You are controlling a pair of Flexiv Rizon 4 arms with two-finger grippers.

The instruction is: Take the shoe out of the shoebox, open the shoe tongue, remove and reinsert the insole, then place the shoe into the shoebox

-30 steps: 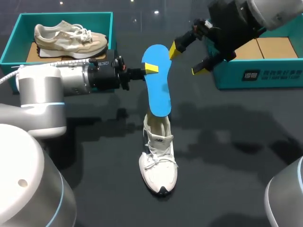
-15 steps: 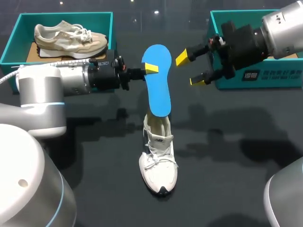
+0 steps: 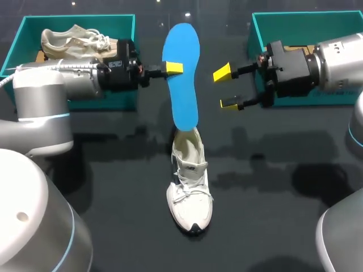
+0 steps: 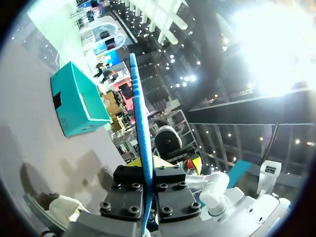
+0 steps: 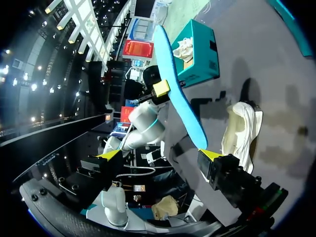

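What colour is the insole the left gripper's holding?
The insole is bright blue, clearest in the head view.

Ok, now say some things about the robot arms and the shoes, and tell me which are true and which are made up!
1. The left gripper is shut on the blue insole. True.
2. The right gripper is squeezing the insole too. False: its fingers are open, beside the insole and not touching it.
3. The white shoe stands on the black table. True.
4. The left shoebox has nothing in it. False: a beige shoe lies inside.
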